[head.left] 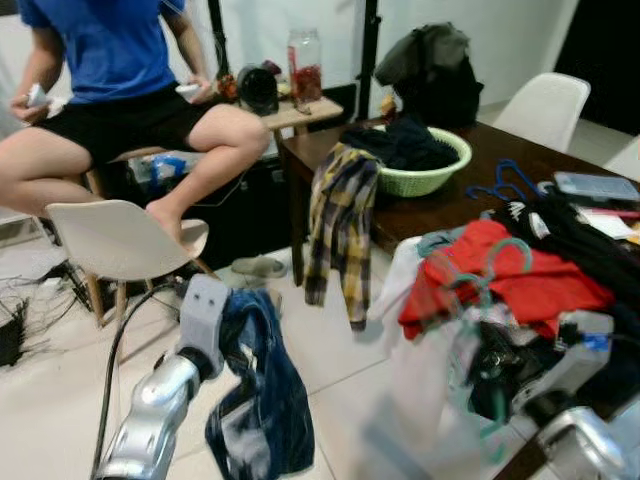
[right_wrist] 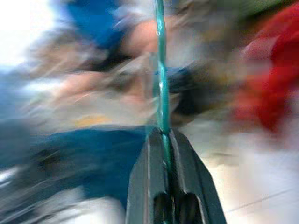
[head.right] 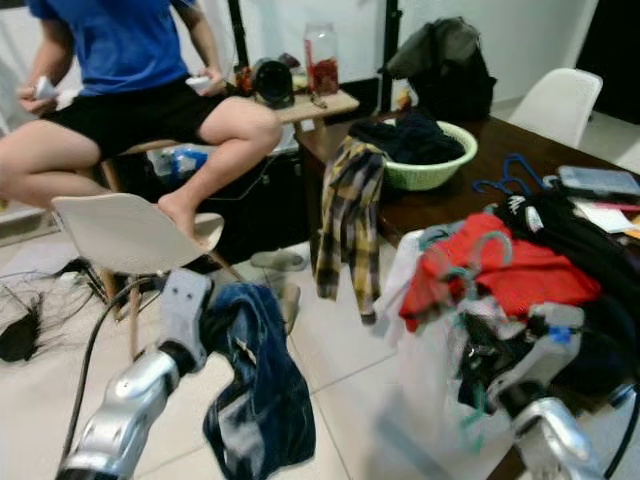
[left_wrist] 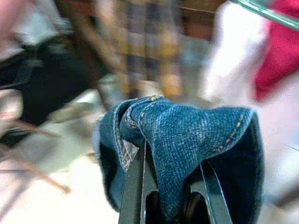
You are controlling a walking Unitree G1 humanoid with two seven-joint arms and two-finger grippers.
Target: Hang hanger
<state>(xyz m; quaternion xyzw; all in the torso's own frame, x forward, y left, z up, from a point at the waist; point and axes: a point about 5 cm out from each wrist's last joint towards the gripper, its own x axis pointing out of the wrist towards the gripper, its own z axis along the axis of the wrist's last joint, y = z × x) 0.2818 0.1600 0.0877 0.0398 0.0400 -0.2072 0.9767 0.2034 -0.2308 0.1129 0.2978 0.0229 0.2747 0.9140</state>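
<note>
Tiled floor (head.left: 330, 370) beneath raised left claw (left_wrist: 170, 196)

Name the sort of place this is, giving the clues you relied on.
Probably a lived-in home dining room, used for sorting laundry: a dark wooden table heaped with clothes, a green laundry basket, white chairs on a tiled floor.

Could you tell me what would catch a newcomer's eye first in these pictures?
Probably the blue jeans dangling over the floor from the left hand, and the green hanger pinched in the right hand. Then the red garment heaped on the table, and the person seated behind.
</note>
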